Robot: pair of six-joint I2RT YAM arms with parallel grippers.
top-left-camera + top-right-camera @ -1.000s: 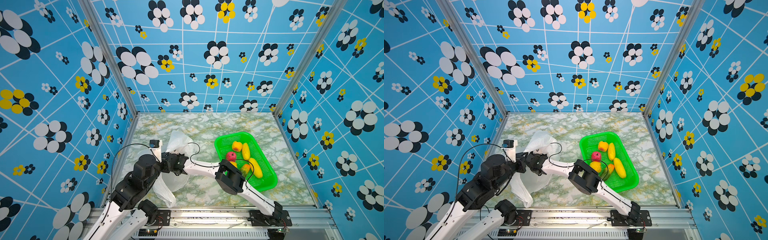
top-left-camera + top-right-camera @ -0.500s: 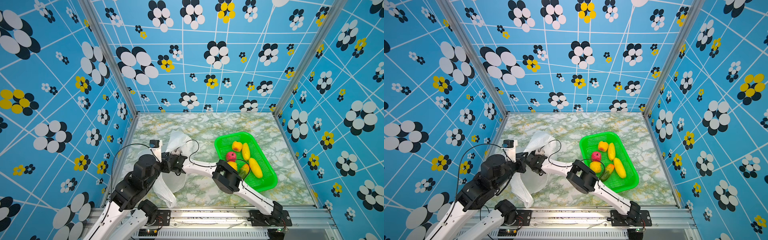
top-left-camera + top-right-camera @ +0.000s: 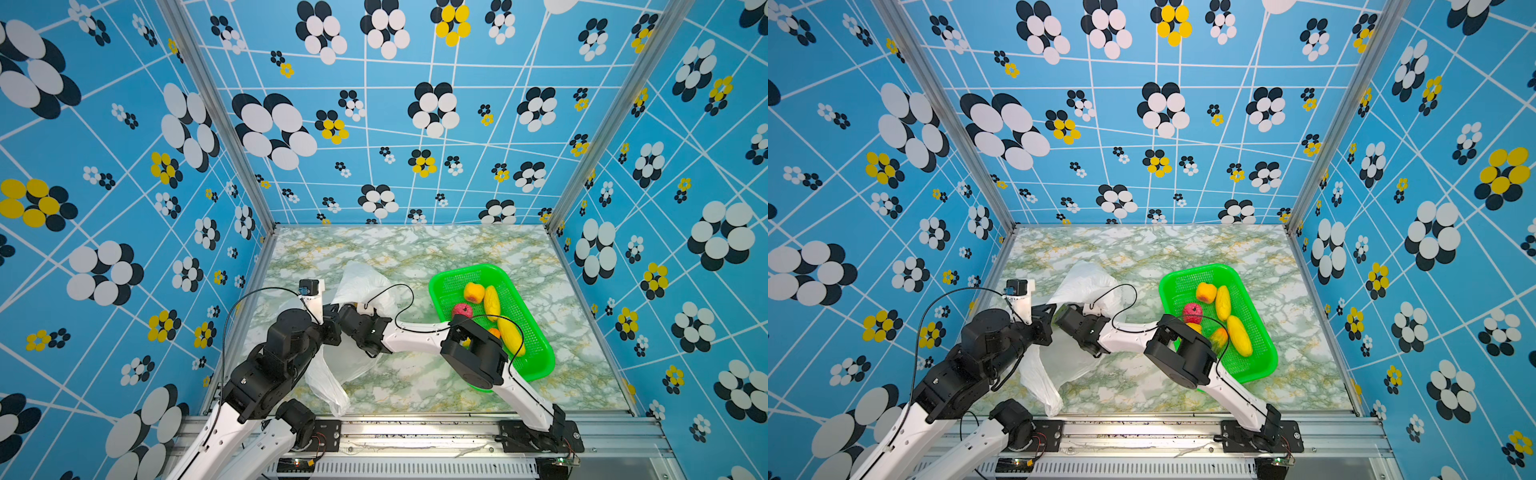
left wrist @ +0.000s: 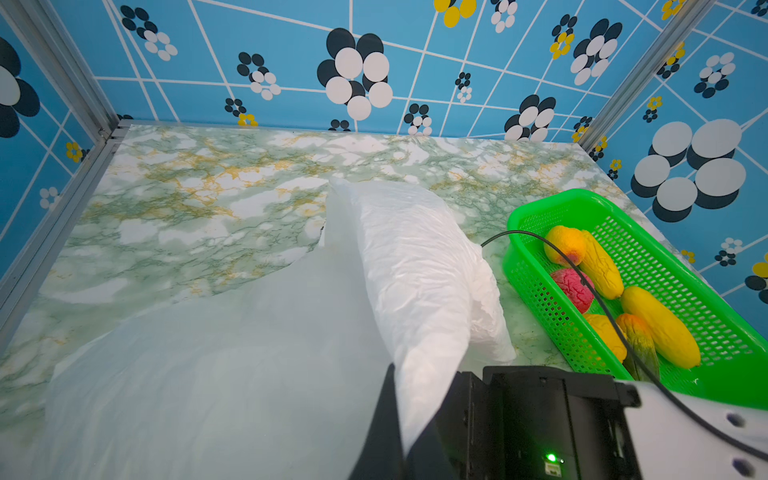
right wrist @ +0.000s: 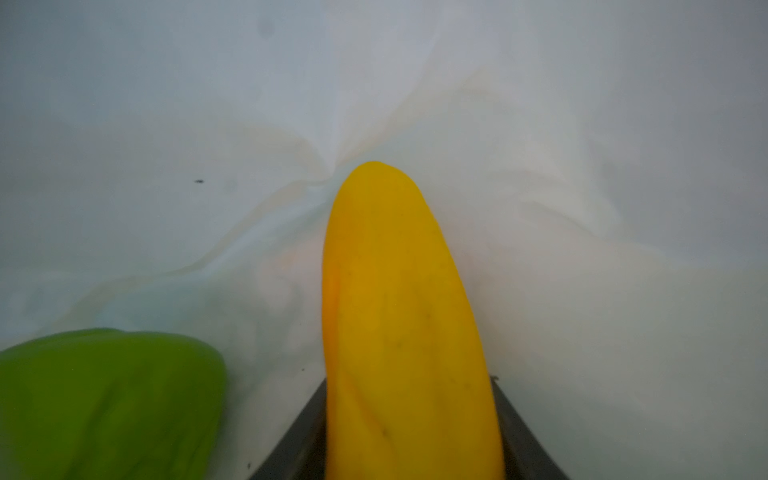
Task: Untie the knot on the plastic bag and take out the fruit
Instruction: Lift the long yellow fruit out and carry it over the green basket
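Long yellow fruit (image 5: 399,324) pinched in my right fingers (image 5: 301,436), inside the plastic bag (image 3: 363,282).
The fruit lies lengthwise between my two dark fingers, one against each side, its tip at a crease in the white film; a green fruit (image 5: 104,399) sits just beside it in the bag. My left fingers (image 4: 380,419) are pressed together on the bag's edge, holding a sheet of it up off the bench (image 3: 415,249). The bag rests left of the middle of the bench, near the green basket (image 3: 451,286), where several other fruits (image 4: 660,328) lie. In both top views my right fingers are out of sight in the bag.
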